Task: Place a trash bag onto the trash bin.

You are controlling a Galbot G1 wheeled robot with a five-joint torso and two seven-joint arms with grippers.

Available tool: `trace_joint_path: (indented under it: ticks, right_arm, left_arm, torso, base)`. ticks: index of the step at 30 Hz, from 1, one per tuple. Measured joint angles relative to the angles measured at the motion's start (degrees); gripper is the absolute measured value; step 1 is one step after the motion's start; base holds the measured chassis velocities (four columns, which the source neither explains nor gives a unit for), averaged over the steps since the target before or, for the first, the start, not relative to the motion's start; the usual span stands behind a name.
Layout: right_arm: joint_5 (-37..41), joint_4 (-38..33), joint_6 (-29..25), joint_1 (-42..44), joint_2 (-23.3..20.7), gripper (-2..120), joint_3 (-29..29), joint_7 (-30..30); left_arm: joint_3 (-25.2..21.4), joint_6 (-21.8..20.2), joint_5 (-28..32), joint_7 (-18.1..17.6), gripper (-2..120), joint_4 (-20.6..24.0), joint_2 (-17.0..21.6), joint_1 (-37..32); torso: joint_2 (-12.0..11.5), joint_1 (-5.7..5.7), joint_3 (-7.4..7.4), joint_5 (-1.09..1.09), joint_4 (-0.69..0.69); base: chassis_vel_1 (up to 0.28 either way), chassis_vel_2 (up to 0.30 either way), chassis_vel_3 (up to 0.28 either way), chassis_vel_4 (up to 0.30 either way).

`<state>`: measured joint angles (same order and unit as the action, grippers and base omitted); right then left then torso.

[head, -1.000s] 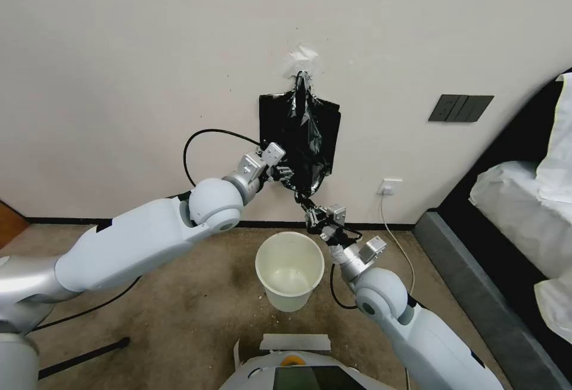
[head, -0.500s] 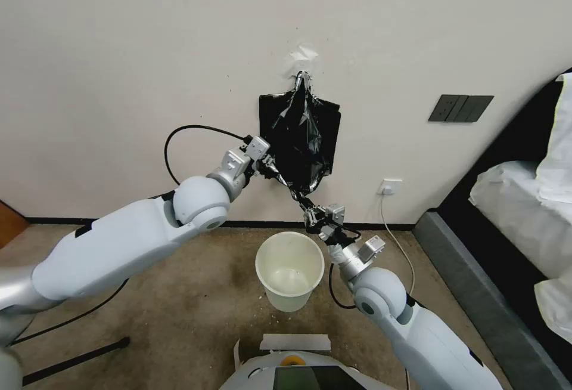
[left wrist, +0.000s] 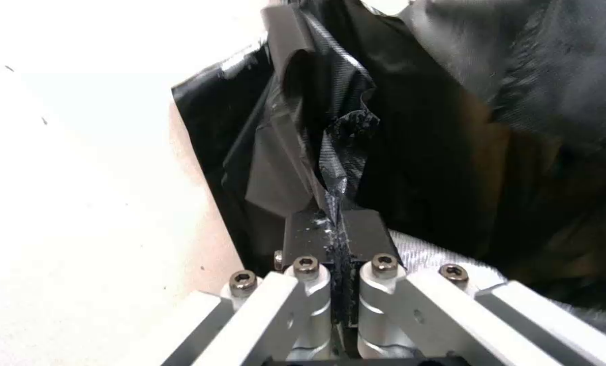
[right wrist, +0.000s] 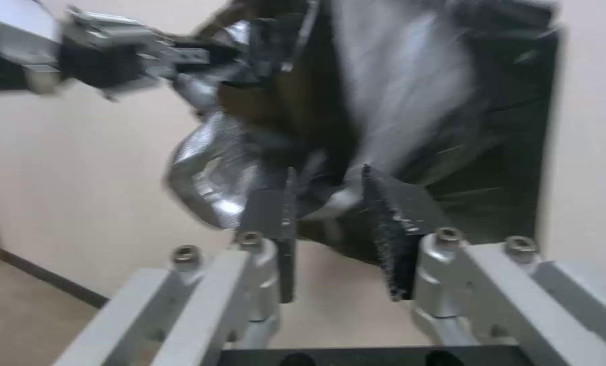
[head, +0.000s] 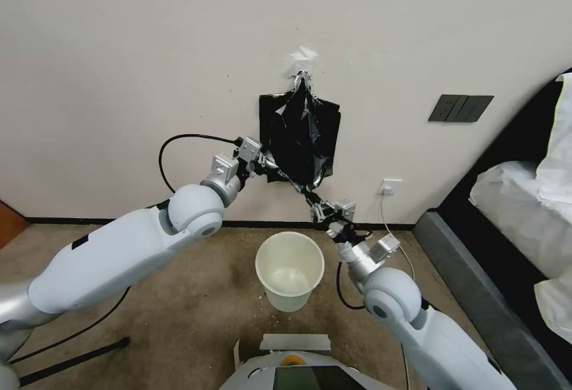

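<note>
Left gripper (head: 260,161) in the head view was pinched on the left edge of the trash bag (head: 301,145), which hung against the wall from a hook (head: 302,75) in front of the flat stack of bags (head: 269,110). Down to the right, the right gripper (head: 319,210) sat at the bag's lowest corner, above and just behind the cream trash bin (head: 290,271) standing on the carpet (head: 196,312). The film was held by the left gripper alone. To do this step well, I judged the left grip should keep hold and the right close again on a single layer, slowly, since such thin film would slip or tear under a jerk.

From the left wrist view, the left gripper (left wrist: 335,239) had its jaws closed tight on a thin twisted fold of the bag (left wrist: 418,127); the plastic looked glossy, creased and finely wrinkled.

From the right wrist view, the right gripper (right wrist: 327,213) showed its black pads narrowly apart, with nothing between them; the shiny bag hung just beyond their tips. Farther off, the left gripper (right wrist: 201,53) held the other edge of the same sheet.
</note>
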<state>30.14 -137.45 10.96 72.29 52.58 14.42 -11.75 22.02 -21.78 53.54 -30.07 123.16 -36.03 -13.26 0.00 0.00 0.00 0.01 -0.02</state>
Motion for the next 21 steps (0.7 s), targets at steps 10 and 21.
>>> trace_joint_path:
  ticks: [10, 21]
  right_arm:
    - [-1.52, -0.74, 5.82, -11.89, -10.72, 70, -1.33, -1.22]
    - [4.17, 4.01, 14.38, -44.71, -19.10, 99, -26.05, -5.52]
  left_arm:
    - [-1.48, 0.35, -0.01, 0.01, 0, 2.14, 0.77, -2.19]
    - [-1.66, 0.42, -0.06, -0.05, 0, 2.03, 0.43, -1.62]
  torso:
    - [0.00, 0.00, 0.00, 0.00, 0.03]
    - [0.00, 0.00, 0.00, -0.01, 0.02]
  base:
    - [0.000, 0.000, 0.000, 0.000]
    - [0.000, 0.000, 0.000, 0.000]
